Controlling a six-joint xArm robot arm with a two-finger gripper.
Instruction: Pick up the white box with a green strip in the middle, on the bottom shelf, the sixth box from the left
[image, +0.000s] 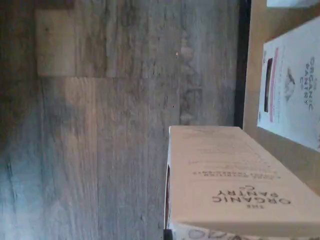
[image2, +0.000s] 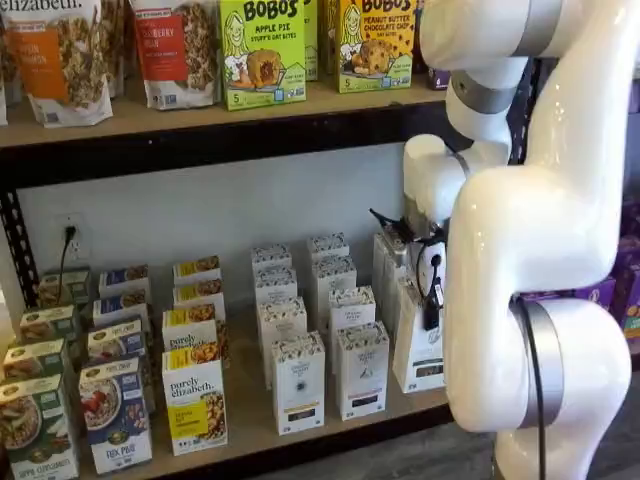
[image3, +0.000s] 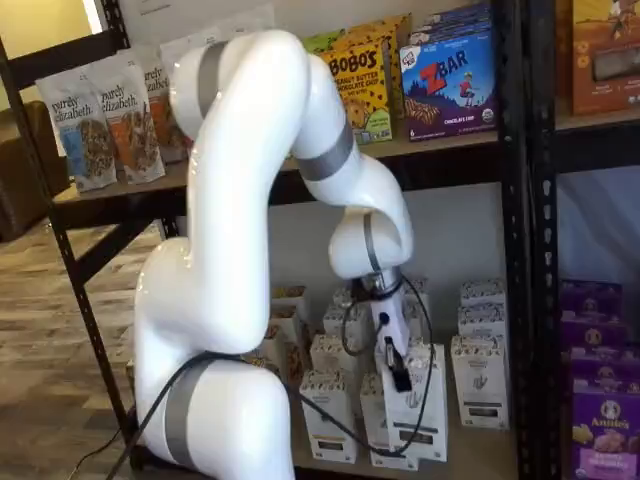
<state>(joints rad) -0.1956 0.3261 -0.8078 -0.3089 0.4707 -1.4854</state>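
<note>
Nearest the camera, the white robot arm reaches down to the bottom shelf (image2: 330, 425). Its claw (image3: 397, 372) is closed on the white box (image3: 420, 405), black fingers pinching the carton near its top. The box hangs just past the shelf's front edge, toward the right end, and seems tipped forward, though the arm hides its base. In the wrist view the box (image: 240, 180) juts past the black front rail over the floor. Behind and beside it stand rows of similar cartons (image2: 362, 368). To finish well, keep the grip firm, lift straight, and draw outward clear of those neighbours and the rail.
</note>
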